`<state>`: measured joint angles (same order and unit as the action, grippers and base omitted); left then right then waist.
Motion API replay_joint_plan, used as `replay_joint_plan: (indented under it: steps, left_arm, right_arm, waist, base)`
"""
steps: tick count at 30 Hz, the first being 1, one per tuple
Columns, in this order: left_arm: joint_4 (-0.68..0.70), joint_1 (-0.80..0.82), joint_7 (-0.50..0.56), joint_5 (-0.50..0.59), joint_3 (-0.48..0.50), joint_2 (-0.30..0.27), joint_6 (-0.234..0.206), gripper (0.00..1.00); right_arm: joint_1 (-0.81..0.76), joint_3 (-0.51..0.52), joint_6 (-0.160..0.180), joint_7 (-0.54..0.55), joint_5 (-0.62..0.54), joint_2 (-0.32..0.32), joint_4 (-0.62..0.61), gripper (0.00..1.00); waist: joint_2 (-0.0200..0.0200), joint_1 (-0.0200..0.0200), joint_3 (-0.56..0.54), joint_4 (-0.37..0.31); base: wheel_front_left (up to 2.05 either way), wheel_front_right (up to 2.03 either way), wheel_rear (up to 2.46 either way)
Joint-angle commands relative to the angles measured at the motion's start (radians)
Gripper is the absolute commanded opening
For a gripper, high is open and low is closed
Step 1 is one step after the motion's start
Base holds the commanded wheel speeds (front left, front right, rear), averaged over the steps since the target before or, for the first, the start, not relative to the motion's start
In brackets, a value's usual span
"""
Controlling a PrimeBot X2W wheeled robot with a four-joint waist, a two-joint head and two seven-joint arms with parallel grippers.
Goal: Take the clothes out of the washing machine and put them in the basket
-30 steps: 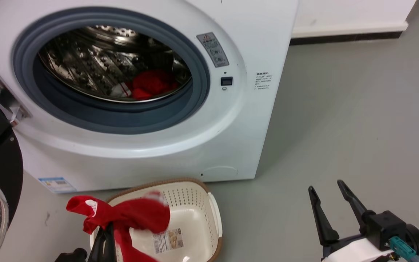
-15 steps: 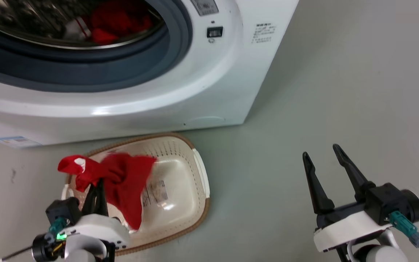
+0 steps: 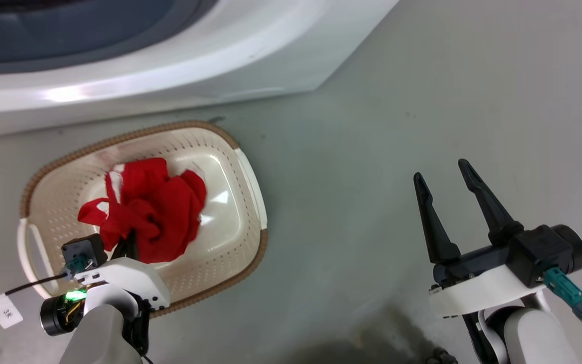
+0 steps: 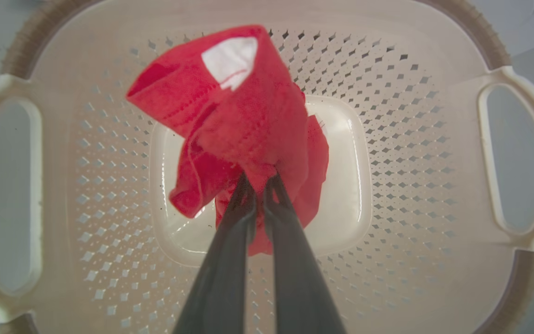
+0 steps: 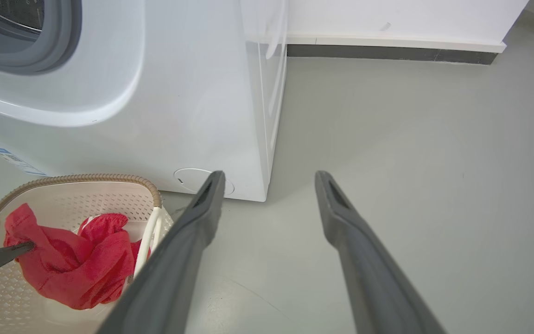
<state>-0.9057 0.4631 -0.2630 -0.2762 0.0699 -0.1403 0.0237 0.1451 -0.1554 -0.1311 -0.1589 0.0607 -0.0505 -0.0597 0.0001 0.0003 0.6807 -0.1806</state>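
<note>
My left gripper [image 4: 260, 178] is shut on a bunch of the red clothes [image 4: 248, 116], which hang over the middle of the cream basket [image 4: 410, 139]. In the head view the clothes [image 3: 154, 212] sit inside the basket [image 3: 134, 132] at the left, covering most of my left gripper's [image 3: 128, 241] fingers. Whether the fabric touches the basket's bottom I cannot tell. The washing machine [image 3: 170, 55] stands just behind the basket, its drum partly in view from my right wrist. My right gripper [image 3: 440, 171] is open over bare floor to the right, holding nothing. The right wrist view shows the clothes [image 5: 72, 264], basket [image 5: 77, 177] and machine [image 5: 179, 93].
Grey floor [image 3: 372, 126] stretches to the right of the basket and machine. A white wall with a dark skirting strip [image 5: 387, 52] runs behind. A cable with a small white tag [image 3: 3, 313] hangs from my left wrist.
The head camera has tilted down, so the drum has left the picture. My left gripper has carried the red garment from the basket's left side to over its middle and lower. The right gripper stays open.
</note>
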Motion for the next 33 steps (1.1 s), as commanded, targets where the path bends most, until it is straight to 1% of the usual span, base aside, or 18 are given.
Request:
replay_joint_plan:
  steps: [1,7,9,12,16,17,18,19,22,29,33]
  left_arm:
    - [-0.027,0.019,-0.002,-0.002,0.003,-0.005,0.005,0.0]
    - [-0.208,0.119,0.006,-0.022,0.009,-0.023,0.018,0.0]
    - [-0.254,0.146,0.015,-0.03,0.013,-0.024,0.015,0.0]
    - [-0.307,0.176,0.031,-0.044,0.02,-0.028,0.01,0.0]
    - [-0.341,0.197,0.039,-0.056,0.023,-0.035,0.006,0.0]
    - [-0.346,0.199,0.037,-0.055,0.022,-0.035,0.004,0.05]
    - [-0.351,0.197,0.038,-0.058,0.022,-0.034,0.001,0.57]
    - [-0.355,0.194,0.034,-0.059,0.021,-0.031,0.002,1.0]
    - [-0.362,0.163,0.021,-0.06,0.015,-0.021,0.007,1.0]
    - [-0.352,0.069,-0.002,-0.059,0.009,0.012,0.018,1.0]
    - [-0.258,-0.014,-0.003,-0.044,0.013,0.025,0.013,1.0]
  right_arm:
    - [0.015,-0.002,0.001,-0.007,-0.003,0.0,0.0,1.0]
    - [0.042,-0.011,0.001,-0.01,-0.006,0.0,0.007,1.0]
    - [0.047,-0.012,0.001,-0.012,-0.008,0.0,0.008,1.0]
    - [0.051,-0.013,0.001,-0.013,-0.007,0.0,0.011,1.0]
    - [0.058,-0.017,0.001,-0.013,-0.008,0.0,0.02,1.0]
    - [0.057,-0.017,0.001,-0.014,-0.008,0.0,0.024,1.0]
    - [0.056,-0.016,0.001,-0.015,-0.01,0.0,0.029,1.0]
    - [0.054,-0.014,0.001,-0.016,-0.011,0.0,0.034,1.0]
    - [0.043,-0.012,0.001,-0.017,-0.013,0.0,0.047,1.0]
    - [0.001,0.012,0.001,-0.004,-0.024,0.0,0.07,1.0]
    - [-0.033,0.026,0.001,0.01,-0.031,0.0,0.07,1.0]
  waist:
    - [-0.0001,-0.0003,0.048,-0.015]
    - [-0.0001,-0.0003,0.094,-0.021]
    - [-0.0001,-0.0003,0.101,-0.021]
    - [-0.0001,-0.0003,0.106,-0.022]
    - [-0.0001,-0.0003,0.094,-0.023]
    - [-0.0001,-0.0003,0.086,-0.022]
    - [-0.0001,-0.0003,0.075,-0.021]
    - [-0.0001,-0.0003,0.06,-0.018]
    - [-0.0001,-0.0003,0.001,-0.008]
    - [-0.0001,-0.0003,-0.19,0.035]
    - [-0.0001,-0.0003,-0.286,0.053]
  base:
    - [0.0,0.0,0.0]
    - [0.0,0.0,0.0]
    - [0.0,0.0,0.0]
    - [0.0,0.0,0.0]
    - [0.0,0.0,0.0]
    - [0.0,0.0,0.0]
    - [0.0,0.0,0.0]
    - [0.0,0.0,0.0]
    - [0.0,0.0,0.0]
    - [0.0,0.0,0.0]
    - [0.0,0.0,0.0]
